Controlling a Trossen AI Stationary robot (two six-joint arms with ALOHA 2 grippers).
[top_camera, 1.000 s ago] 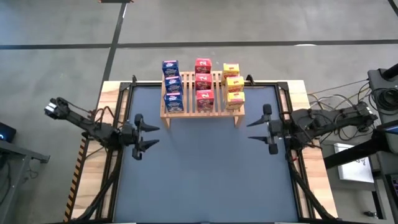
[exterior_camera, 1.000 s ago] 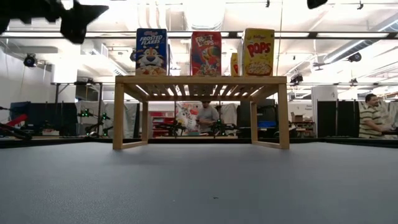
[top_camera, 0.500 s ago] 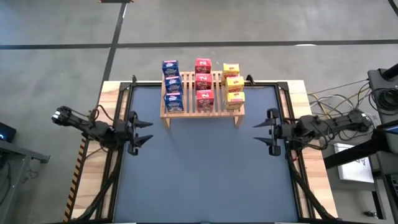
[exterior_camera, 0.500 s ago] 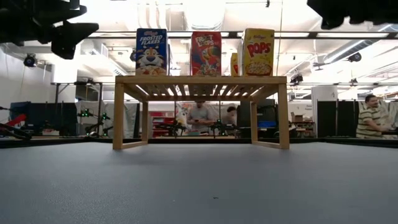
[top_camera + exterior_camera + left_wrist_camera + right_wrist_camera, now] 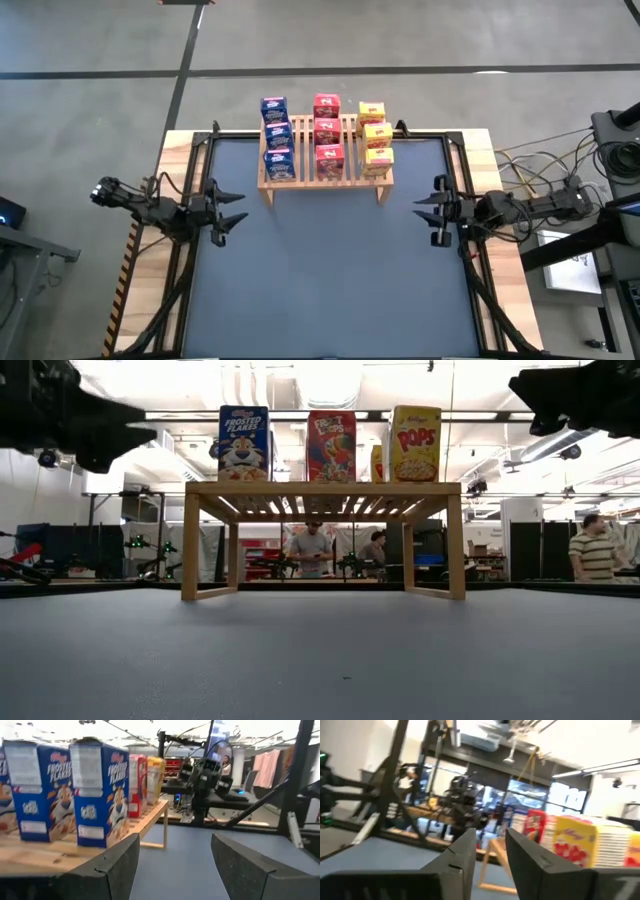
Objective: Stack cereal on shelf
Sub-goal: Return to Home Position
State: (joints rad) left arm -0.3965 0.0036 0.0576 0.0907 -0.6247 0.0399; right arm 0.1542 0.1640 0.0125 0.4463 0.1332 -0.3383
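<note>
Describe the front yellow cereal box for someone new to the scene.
The wooden shelf holds blue, red and yellow rows. In the yellow row, rightmost in the high view, the yellow box is the end one facing the table's middle, unlike its two neighbours behind.

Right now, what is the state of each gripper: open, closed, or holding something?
Left gripper: open, empty, over the table's left edge.
Right gripper: open, empty, over the table's right edge.

A robotics lab. Other arm rigs [image 5: 150,550] stand at 12 o'clock, people [image 5: 313,548] among them. Strip lights [image 5: 325,375] hang overhead above a concrete floor [image 5: 400,35].
</note>
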